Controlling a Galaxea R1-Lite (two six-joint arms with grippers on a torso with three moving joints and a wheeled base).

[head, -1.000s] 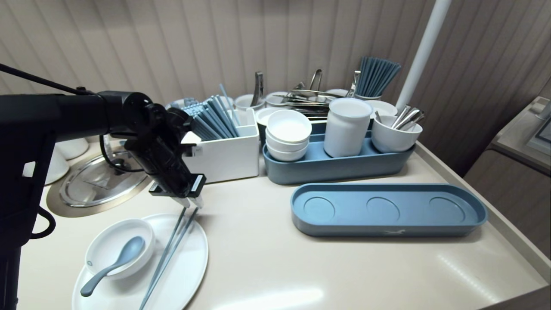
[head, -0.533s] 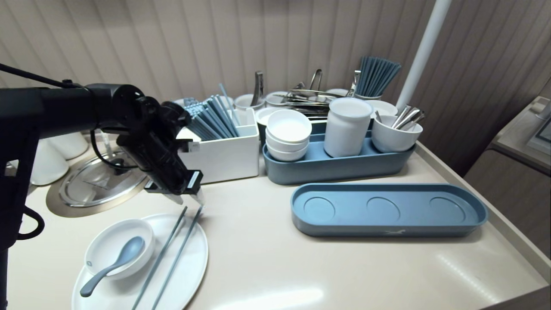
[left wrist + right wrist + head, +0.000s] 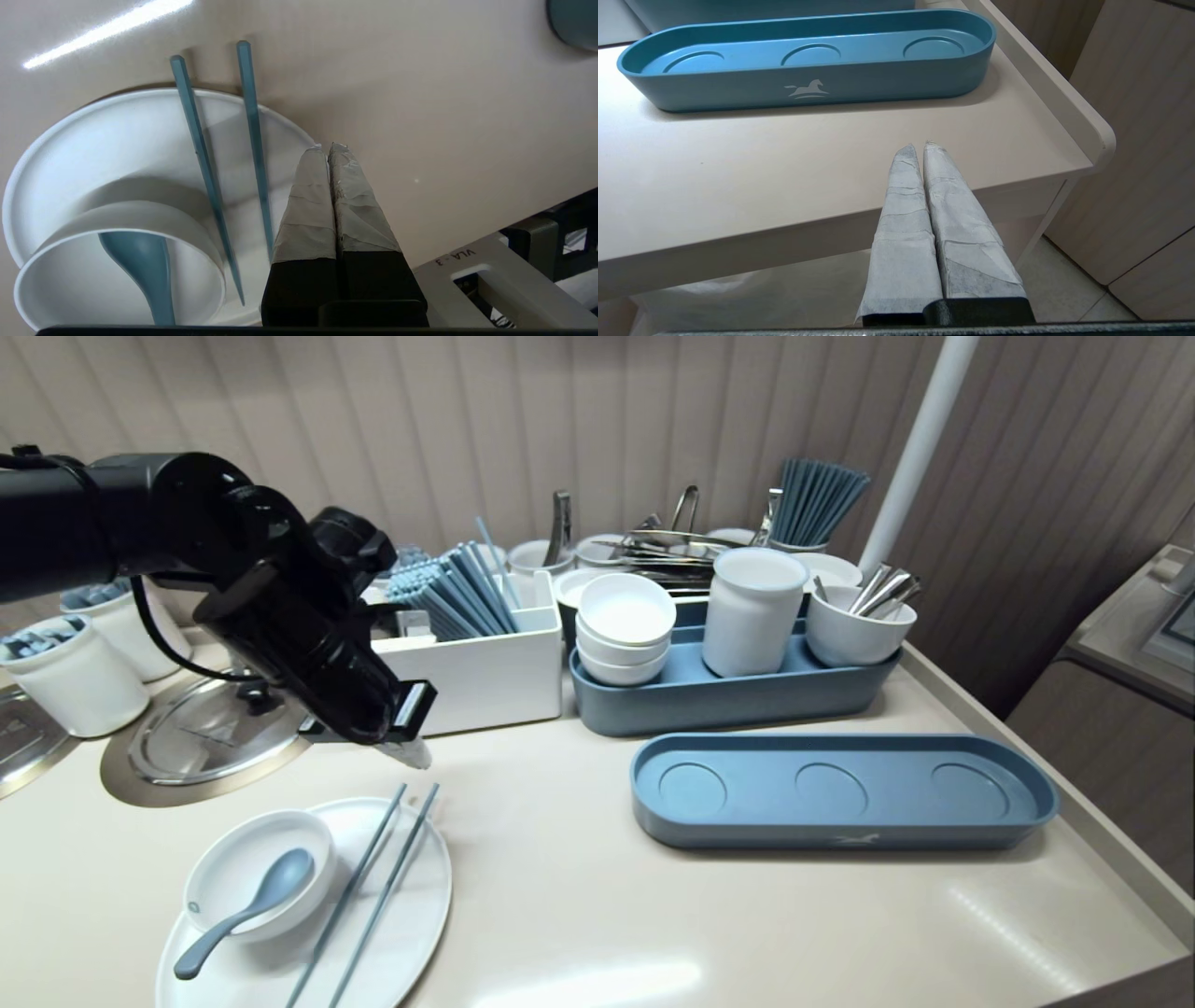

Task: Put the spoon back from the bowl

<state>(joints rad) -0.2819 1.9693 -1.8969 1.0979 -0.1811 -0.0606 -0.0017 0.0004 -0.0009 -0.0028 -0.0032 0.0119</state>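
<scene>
Two blue chopsticks (image 3: pixel 373 887) (image 3: pixel 224 158) lie side by side across the white oval plate (image 3: pixel 411 933) (image 3: pixel 60 154). A small white bowl (image 3: pixel 224 859) (image 3: pixel 60 280) with a blue spoon (image 3: pixel 257 905) (image 3: pixel 145 261) sits on the same plate. My left gripper (image 3: pixel 411 754) (image 3: pixel 327 148) hangs shut and empty just above the far end of the chopsticks, clear of them. My right gripper (image 3: pixel 919 147) is parked shut and empty below the table's front right edge, outside the head view.
An empty long blue tray (image 3: pixel 840 793) (image 3: pixel 808 70) lies at centre right. Behind it a blue caddy (image 3: pixel 728 695) holds stacked bowls, a jar and a cup of cutlery. A white box of chopsticks (image 3: pixel 476 667) stands behind my left gripper. A round metal lid (image 3: pixel 210 733) lies at left.
My left gripper let go of the chopsticks, which now lie on the plate. It then rose and drew back toward the white box, and its fingers closed.
</scene>
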